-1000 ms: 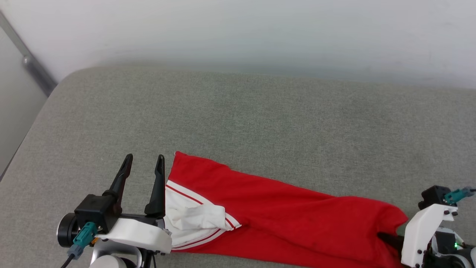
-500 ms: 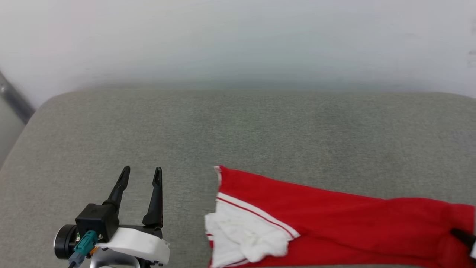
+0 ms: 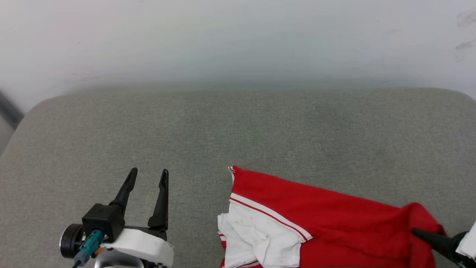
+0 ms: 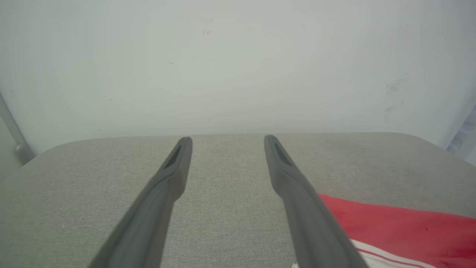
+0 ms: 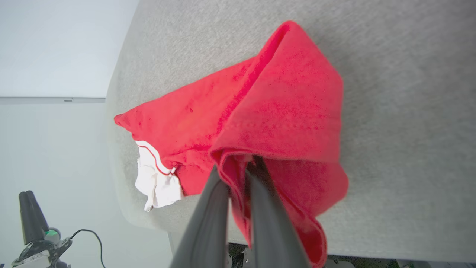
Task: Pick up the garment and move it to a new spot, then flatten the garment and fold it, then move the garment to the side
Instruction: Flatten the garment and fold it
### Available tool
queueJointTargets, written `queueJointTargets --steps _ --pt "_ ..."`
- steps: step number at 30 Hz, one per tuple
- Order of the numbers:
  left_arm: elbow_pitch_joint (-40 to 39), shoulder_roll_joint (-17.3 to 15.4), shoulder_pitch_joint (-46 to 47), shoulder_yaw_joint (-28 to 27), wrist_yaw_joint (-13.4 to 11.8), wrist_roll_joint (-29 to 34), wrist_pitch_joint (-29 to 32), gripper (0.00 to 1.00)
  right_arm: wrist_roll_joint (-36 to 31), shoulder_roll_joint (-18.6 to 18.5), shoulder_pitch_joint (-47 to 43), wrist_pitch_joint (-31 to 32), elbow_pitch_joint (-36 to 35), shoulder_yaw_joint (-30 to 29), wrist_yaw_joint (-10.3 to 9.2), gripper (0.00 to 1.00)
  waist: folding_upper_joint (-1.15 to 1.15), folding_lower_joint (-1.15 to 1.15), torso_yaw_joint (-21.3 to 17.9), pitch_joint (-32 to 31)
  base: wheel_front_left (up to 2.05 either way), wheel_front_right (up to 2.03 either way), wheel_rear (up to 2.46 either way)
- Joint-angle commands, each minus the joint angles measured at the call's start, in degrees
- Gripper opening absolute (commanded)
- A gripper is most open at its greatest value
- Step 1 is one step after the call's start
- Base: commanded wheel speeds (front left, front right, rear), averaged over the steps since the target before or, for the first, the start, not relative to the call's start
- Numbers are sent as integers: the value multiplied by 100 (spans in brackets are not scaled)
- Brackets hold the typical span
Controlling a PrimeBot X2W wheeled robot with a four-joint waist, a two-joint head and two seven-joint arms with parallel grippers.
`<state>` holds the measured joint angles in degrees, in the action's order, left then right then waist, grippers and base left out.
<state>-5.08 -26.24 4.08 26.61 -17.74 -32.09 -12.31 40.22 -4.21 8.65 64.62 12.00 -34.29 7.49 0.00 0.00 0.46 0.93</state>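
Note:
The garment (image 3: 327, 219) lies bunched in a long red strip at the front right of the grey cushion, one white sleeve (image 3: 260, 238) with red stripes at its left end. Its lettering and number are hidden. My right gripper (image 3: 427, 236) comes in from the lower right, shut on the garment's red right end; the right wrist view shows the cloth (image 5: 275, 111) folded over the right gripper (image 5: 238, 169). My left gripper (image 3: 148, 173) stands open over bare cushion, well left of the sleeve, nothing between its fingers. In the left wrist view, red cloth (image 4: 401, 227) shows right of the left gripper (image 4: 227, 139).
The grey cushion (image 3: 238, 130) runs back to a white wall (image 3: 238, 37). Its rounded left corner (image 3: 33, 111) and its right corner (image 3: 461, 95) are in view. The garment's held end hangs close to the cushion's front edge (image 5: 122, 208).
The garment has slid right, away from my left gripper, drawn by the right gripper shut on its end. The head camera has also turned right. The left gripper stays open.

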Motion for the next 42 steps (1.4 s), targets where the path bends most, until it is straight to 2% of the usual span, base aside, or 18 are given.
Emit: queueJointTargets --steps 1,4,6,13,16,17,22,26,29,30,35,42 --pt "30 1 77 17 19 12 7 100 351 107 63 267 -63 105 0 0 0 0 46 -31 0 0 0" --pt "46 8 103 56 43 16 29 100 1139 143 121 586 52 380 0 0 0 0 123 -43 0 0 0" --pt "58 7 113 73 47 19 33 100 1747 145 179 572 266 747 0 0 0 0 168 -38 0 0 0" --pt "147 105 290 208 160 37 38 100 3072 142 406 -262 753 2433 0 0 0 0 462 90 0 0 0" --pt "224 180 384 299 224 57 19 100 3351 140 547 -743 948 3155 0 0 0 0 630 155 0 0 0" --pt "224 180 384 299 224 57 19 100 3351 140 547 -743 948 3155 0 0 0 0 630 155 0 0 0" --pt "365 288 532 400 327 66 -4 100 3516 133 754 -1503 1347 4053 0 0 0 0 932 251 0 0 0" --pt "463 353 594 423 377 43 -53 100 3159 134 887 -2116 1693 4406 0 0 0 0 1107 337 0 0 0" --pt "539 406 618 462 411 51 -83 100 2964 135 993 -2314 1964 4566 0 47 0 0 1172 350 0 0 0" --pt "561 415 618 468 411 50 -96 100 2921 135 1034 -2367 1999 4605 0 100 0 0 1180 343 0 0 0" --pt "648 434 575 466 419 26 -119 100 2745 75 1184 -2615 1816 4857 0 100 0 0 1129 278 0 0 0" --pt "704 407 531 463 440 -20 -139 100 2093 -450 1310 -2877 978 5569 0 100 0 0 870 166 0 0 0"
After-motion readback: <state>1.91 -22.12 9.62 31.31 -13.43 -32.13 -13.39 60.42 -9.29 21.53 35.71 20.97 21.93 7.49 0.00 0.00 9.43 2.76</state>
